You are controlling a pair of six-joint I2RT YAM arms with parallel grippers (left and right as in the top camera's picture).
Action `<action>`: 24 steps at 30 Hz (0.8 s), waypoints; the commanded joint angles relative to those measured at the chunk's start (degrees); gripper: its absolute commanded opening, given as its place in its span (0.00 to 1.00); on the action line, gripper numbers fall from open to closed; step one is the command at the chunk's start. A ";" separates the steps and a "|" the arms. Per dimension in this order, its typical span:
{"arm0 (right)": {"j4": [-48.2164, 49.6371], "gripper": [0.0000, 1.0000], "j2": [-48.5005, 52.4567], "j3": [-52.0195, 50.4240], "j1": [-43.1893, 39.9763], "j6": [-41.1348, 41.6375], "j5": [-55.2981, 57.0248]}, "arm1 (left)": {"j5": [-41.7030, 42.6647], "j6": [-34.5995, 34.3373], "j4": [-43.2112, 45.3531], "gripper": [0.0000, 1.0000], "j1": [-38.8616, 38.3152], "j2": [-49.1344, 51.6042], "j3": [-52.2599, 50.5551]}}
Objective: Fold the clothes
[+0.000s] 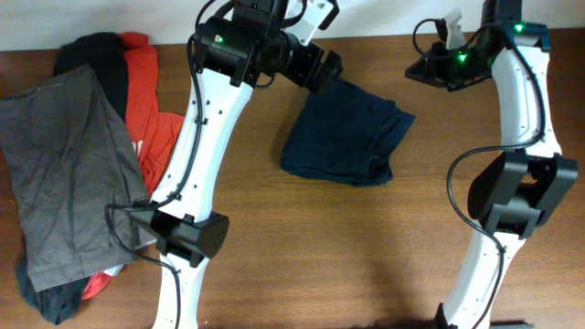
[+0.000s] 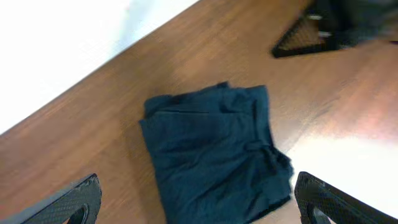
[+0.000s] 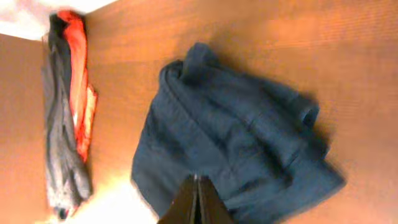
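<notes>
The navy-blue shorts lie folded into a compact, slightly rumpled bundle on the wooden table, right of centre. They also show in the left wrist view and the right wrist view. My left gripper hovers above the shorts' far left corner, its jaws wide open and empty. My right gripper is raised at the far right, apart from the shorts, its fingers shut on nothing. Grey shorts, a red-orange top and a black garment are piled at the left.
The pile of clothes reaches the table's left and front-left edge. Both arm bases stand near the front edge, the left one and the right one. A white wall runs along the table's far edge.
</notes>
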 commanded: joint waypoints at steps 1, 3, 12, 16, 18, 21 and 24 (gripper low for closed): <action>-5.64 0.04 -1.84 2.86 1.62 -2.73 1.88 | -6.75 0.96 0.61 0.99 0.83 -0.76 0.52; -9.46 0.36 -1.40 2.56 2.60 -0.66 6.71 | -7.28 0.94 0.81 0.99 1.75 -0.76 0.52; -1.46 0.56 -1.18 -14.23 4.76 13.07 7.63 | -7.28 0.94 -0.31 0.99 4.59 -0.74 0.52; 4.26 0.55 -1.18 -20.39 5.42 15.67 7.15 | -7.26 0.94 -0.33 0.99 4.59 -0.74 0.52; 6.62 0.55 -1.18 -22.12 5.44 16.52 7.26 | -7.26 0.94 -0.31 0.99 4.59 -0.66 0.52; 13.38 0.48 -1.16 -24.50 5.51 18.18 7.19 | -7.26 0.94 -0.31 0.99 4.59 -0.55 0.52; 22.29 0.29 -1.16 -25.79 5.92 18.56 7.19 | -7.26 0.94 -0.28 0.99 4.59 -0.52 0.52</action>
